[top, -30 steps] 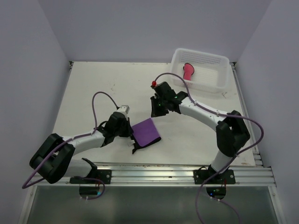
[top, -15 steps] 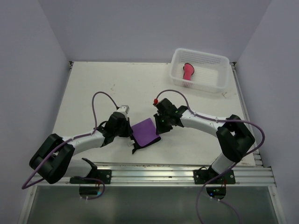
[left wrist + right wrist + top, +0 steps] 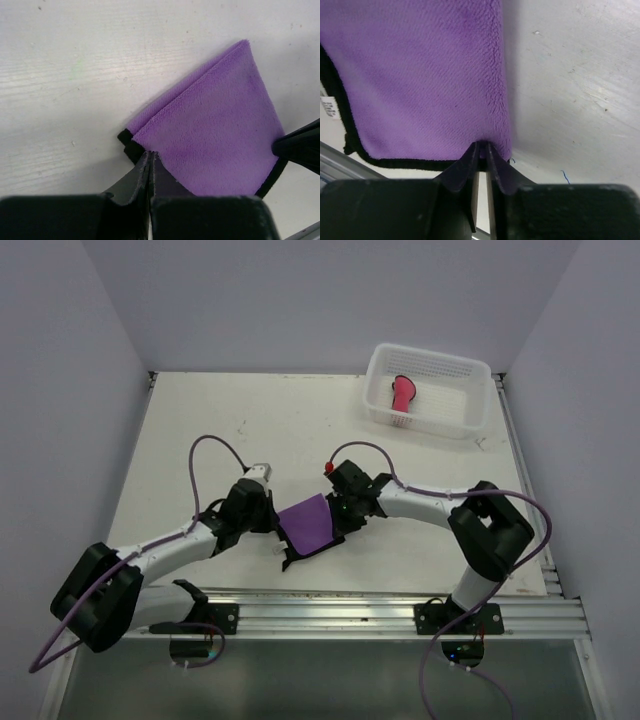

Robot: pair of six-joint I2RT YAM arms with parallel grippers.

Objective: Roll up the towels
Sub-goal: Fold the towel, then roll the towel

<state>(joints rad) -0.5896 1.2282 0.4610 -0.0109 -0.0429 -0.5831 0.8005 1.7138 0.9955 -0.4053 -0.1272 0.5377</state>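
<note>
1. The purple towel (image 3: pixel 306 523) lies folded at lower centre of the bench (image 3: pixel 200 430).
2. The left claw (image 3: pixel 150 161) is clenched on its near corner.
3. The right claw (image 3: pixel 483 150) pinches the opposite edge.
4. The pink towel (image 3: pixel 402 393) sits in the basket (image 3: pixel 470 415), upper right.

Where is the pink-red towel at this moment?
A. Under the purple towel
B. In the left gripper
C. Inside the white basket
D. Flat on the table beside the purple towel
C: the top view shows the pink-red towel lying inside the white basket at the far right of the table, away from both arms.
</note>
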